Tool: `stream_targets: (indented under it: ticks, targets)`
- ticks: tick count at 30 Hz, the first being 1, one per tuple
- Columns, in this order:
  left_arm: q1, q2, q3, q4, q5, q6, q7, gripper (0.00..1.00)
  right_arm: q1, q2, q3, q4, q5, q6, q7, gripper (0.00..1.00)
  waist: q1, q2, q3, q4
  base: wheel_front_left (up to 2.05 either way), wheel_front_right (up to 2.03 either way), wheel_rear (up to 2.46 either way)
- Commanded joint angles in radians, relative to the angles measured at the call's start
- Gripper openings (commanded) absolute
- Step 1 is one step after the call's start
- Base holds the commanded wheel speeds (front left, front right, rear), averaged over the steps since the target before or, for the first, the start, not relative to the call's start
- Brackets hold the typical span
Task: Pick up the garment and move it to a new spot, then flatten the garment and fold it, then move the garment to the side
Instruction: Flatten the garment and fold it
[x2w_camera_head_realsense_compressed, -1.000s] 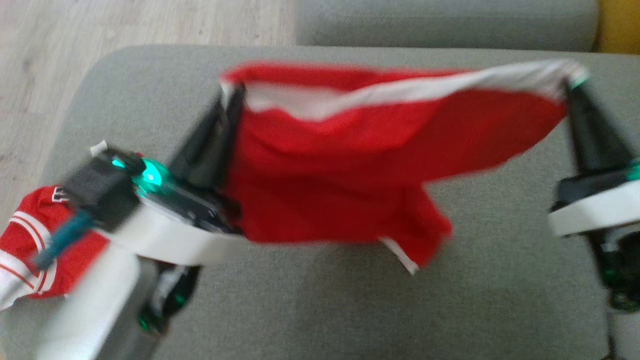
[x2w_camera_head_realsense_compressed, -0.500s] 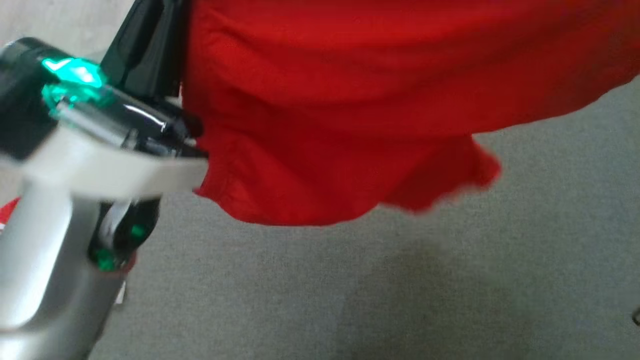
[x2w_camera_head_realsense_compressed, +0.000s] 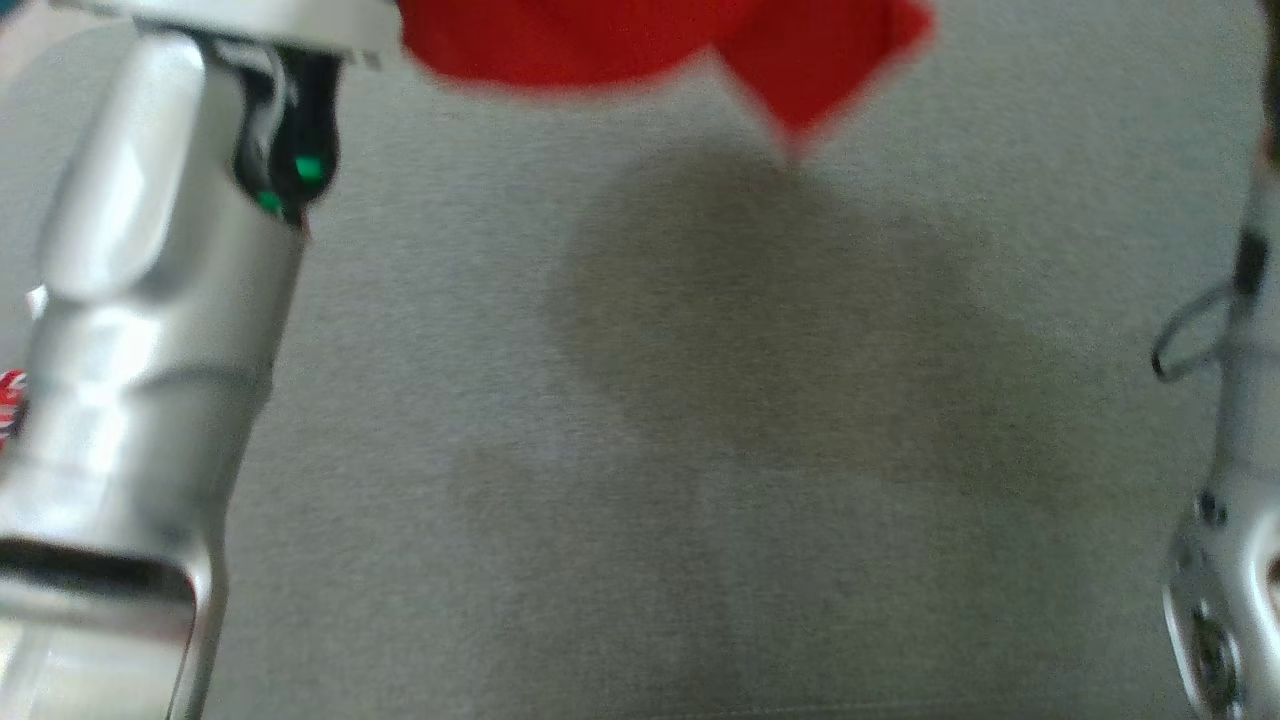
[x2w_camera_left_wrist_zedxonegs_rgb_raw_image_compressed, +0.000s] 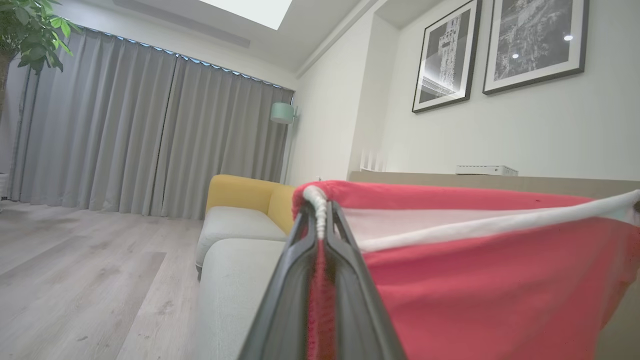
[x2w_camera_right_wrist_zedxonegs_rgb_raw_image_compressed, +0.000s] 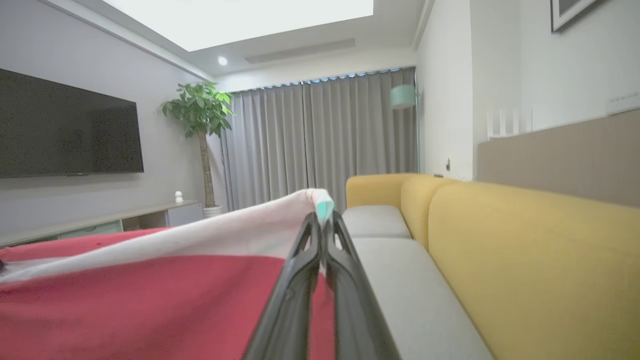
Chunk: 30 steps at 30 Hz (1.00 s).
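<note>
The garment (x2w_camera_head_realsense_compressed: 620, 45) is red with a white band, and I hold it stretched in the air between both arms. In the left wrist view my left gripper (x2w_camera_left_wrist_zedxonegs_rgb_raw_image_compressed: 320, 212) is shut on one corner of the garment (x2w_camera_left_wrist_zedxonegs_rgb_raw_image_compressed: 480, 280), the white hem pinched between the dark fingers. The right wrist view has my right gripper (x2w_camera_right_wrist_zedxonegs_rgb_raw_image_compressed: 322, 220) shut on the other corner of the garment (x2w_camera_right_wrist_zedxonegs_rgb_raw_image_compressed: 150, 300). From the head, just the garment's lower edge hangs at the top, casting a shadow on the grey cushion (x2w_camera_head_realsense_compressed: 700, 450) below. My pale left forearm (x2w_camera_head_realsense_compressed: 150, 350) and right forearm (x2w_camera_head_realsense_compressed: 1235, 480) flank the picture.
A bit of another red and white cloth (x2w_camera_head_realsense_compressed: 10, 400) peeks out at the far left edge. A yellow sofa back (x2w_camera_right_wrist_zedxonegs_rgb_raw_image_compressed: 525, 250) runs along the wall, with grey seat cushions (x2w_camera_left_wrist_zedxonegs_rgb_raw_image_compressed: 235, 225) beyond and wooden floor (x2w_camera_left_wrist_zedxonegs_rgb_raw_image_compressed: 90, 280) to the side.
The head camera has tilted down, so the garment now sits at the top edge. My right arm has lifted its end of the garment higher off the cushion, and both grips are unchanged.
</note>
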Motion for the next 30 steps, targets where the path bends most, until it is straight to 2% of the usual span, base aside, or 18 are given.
stream_targets:
  ticks: [1,5,8,11,16,19,23,27,30]
  targets:
    - [-0.060,0.023,0.049,0.016,0.008,-0.004,-0.021,0.00,-0.053,0.023,0.026,0.005,0.001,-0.001,-0.022,0.00,-0.0003,0.0000,0.017,-0.026,0.00,0.00,0.00]
    - [-0.092,-0.007,0.091,0.233,-0.012,-0.016,-0.051,0.00,-0.114,0.057,0.098,0.189,0.016,-0.001,-0.101,0.00,-0.0003,0.0000,0.025,-0.059,0.00,0.00,0.00]
    - [-0.055,-0.028,0.074,0.397,-0.001,-0.021,-0.054,0.00,-0.080,0.073,0.155,0.333,0.061,-0.001,-0.148,0.00,-0.0003,0.0000,0.027,-0.075,0.00,0.00,0.00]
    - [-0.001,-0.075,0.078,0.548,-0.043,-0.028,-0.036,0.00,-0.011,0.079,0.216,0.466,0.113,-0.001,-0.182,0.00,-0.0003,0.0000,0.035,-0.077,0.00,0.00,0.00]
    - [0.092,-0.126,0.065,0.660,-0.102,-0.041,-0.027,0.00,0.118,0.081,0.298,0.599,0.187,-0.001,-0.249,0.00,-0.0003,0.0000,0.042,-0.060,0.00,0.00,0.00]
    - [0.166,-0.138,0.015,0.617,-0.113,-0.043,-0.043,0.00,0.208,0.072,0.330,0.609,0.221,-0.001,-0.291,0.00,-0.0003,0.0000,0.029,-0.047,0.00,0.00,0.00]
    - [0.303,-0.140,-0.071,0.464,-0.117,-0.044,-0.056,0.00,0.350,0.016,0.360,0.537,0.239,-0.001,-0.334,0.00,-0.0003,0.0000,-0.005,-0.030,0.00,0.00,0.00]
    - [0.464,-0.087,-0.074,0.261,-0.082,-0.044,-0.057,0.00,0.524,-0.046,0.329,0.387,0.229,-0.001,-0.332,0.00,-0.0003,0.0000,-0.057,-0.014,0.00,0.00,0.00]
    - [0.601,-0.049,-0.056,0.093,-0.051,-0.034,-0.058,0.00,0.679,-0.081,0.261,0.222,0.198,-0.001,-0.278,0.00,-0.0003,0.0000,-0.098,-0.002,0.00,0.00,0.00]
